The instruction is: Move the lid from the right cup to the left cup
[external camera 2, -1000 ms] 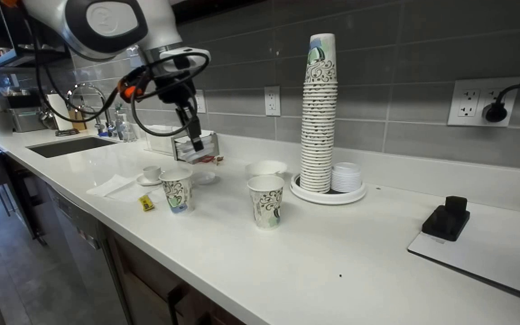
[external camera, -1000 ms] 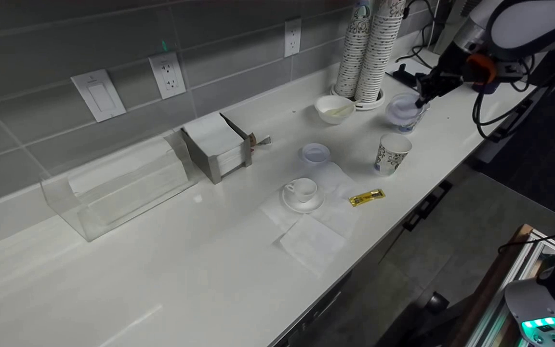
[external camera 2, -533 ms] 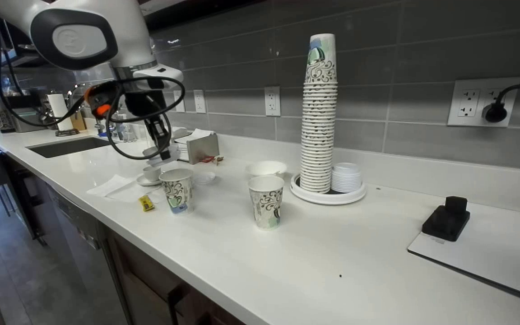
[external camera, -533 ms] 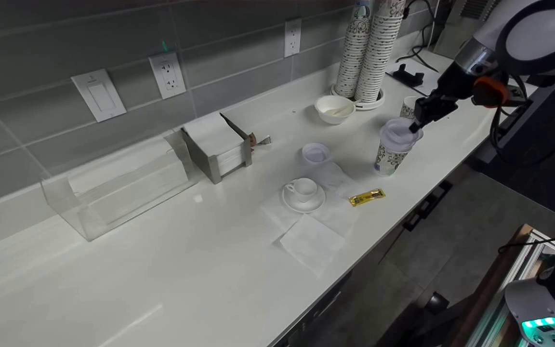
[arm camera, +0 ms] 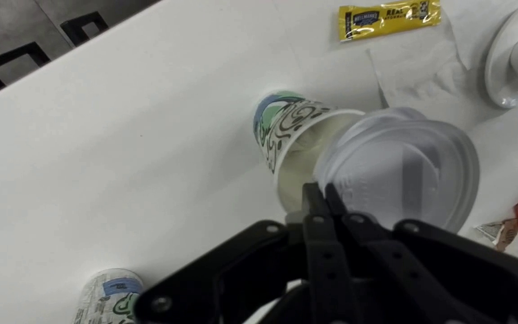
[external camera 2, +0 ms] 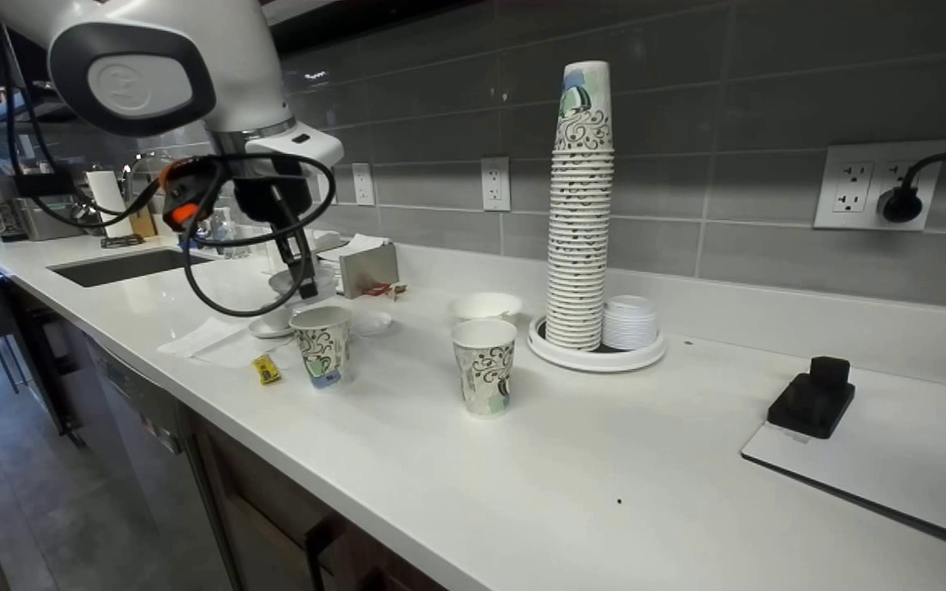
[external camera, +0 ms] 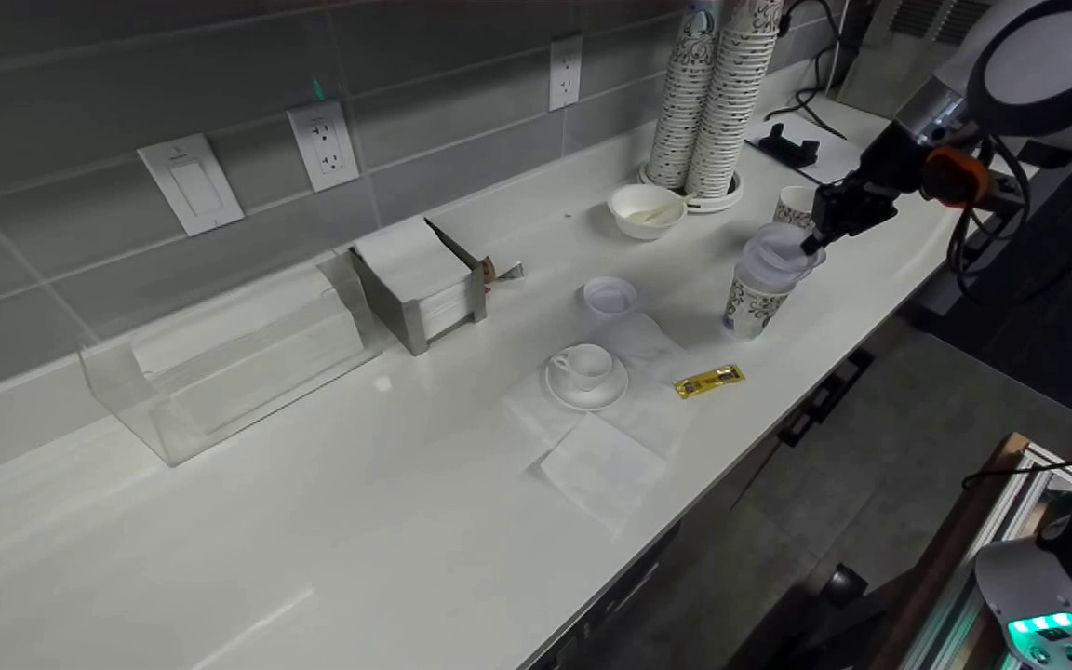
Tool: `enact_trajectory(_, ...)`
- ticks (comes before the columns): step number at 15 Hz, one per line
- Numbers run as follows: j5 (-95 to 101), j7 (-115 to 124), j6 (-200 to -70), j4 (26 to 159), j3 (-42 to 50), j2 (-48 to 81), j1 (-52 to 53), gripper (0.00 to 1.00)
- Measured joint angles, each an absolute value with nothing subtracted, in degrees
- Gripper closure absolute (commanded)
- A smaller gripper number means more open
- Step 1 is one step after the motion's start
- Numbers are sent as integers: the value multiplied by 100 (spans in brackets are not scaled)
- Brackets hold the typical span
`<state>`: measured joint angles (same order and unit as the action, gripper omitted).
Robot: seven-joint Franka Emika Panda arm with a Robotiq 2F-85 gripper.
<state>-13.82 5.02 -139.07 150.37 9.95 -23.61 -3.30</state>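
Fingers (arm camera: 314, 202) pinch the plastic lid (arm camera: 385, 175), right paper cup (external camera 2: 485, 368) is bare; probably just gotta cap the left paper cup (external camera 2: 322, 349).

In an exterior view I see the table (external camera: 331, 530) from high above; in an exterior view, from lower, along it toward the sink (external camera 2: 128, 268). My wrist view looks down closely past my jaws. All share the yellow packet (arm camera: 389, 20).
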Motion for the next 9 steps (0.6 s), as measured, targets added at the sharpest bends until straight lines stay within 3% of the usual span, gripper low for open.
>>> enact_trajectory(9,-1396,501,-13911,15028,1089,-2176,-394,100)
